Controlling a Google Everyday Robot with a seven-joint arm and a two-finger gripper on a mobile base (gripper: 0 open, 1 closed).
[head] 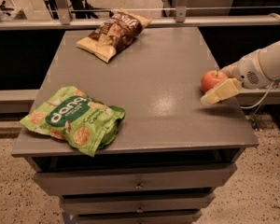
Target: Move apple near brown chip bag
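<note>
One apple (211,80) sits near the worktop's (158,106) right edge, just left of my gripper (219,92); the gripper is spread.

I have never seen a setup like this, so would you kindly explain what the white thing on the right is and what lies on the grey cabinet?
The white thing is a robot arm reaching in from the right. Its gripper, the part that grasps, is at the right edge of the grey cabinet top, close beside the apple and partly in front of it. It is not gripping the apple. There is one picture, from a camera looking down on the cabinet from its front; where it is mounted is not known. Also on the top lie the brown chip bag at the far left and a green "dang" bag at the near left.
</note>
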